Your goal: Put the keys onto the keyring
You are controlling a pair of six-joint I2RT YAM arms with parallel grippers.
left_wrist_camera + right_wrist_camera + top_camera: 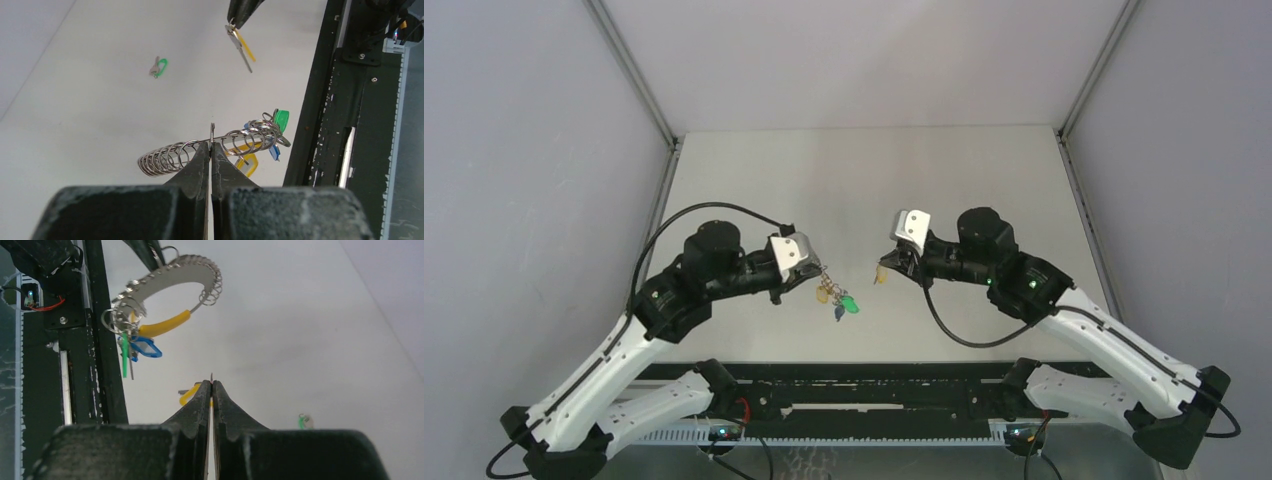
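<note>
My left gripper point(212, 144) is shut on a thin wire loop of the keyring point(165, 157), holding it above the table. The keyring point(175, 275) is a silvery coiled arc with a yellow-headed key hanging from it. A green key point(124, 360) and a blue key point(145, 347) dangle from it, bunched at one end. My right gripper point(212, 383) is shut on a yellow-headed key point(242, 46), held in the air a short way to the right of the keyring point(834, 295). Another green key point(158, 67) lies loose on the table.
The black rail point(874, 400) with the arm bases runs along the table's near edge. Grey walls point(534, 200) close in the left, right and back sides. The table top point(864, 180) is pale grey.
</note>
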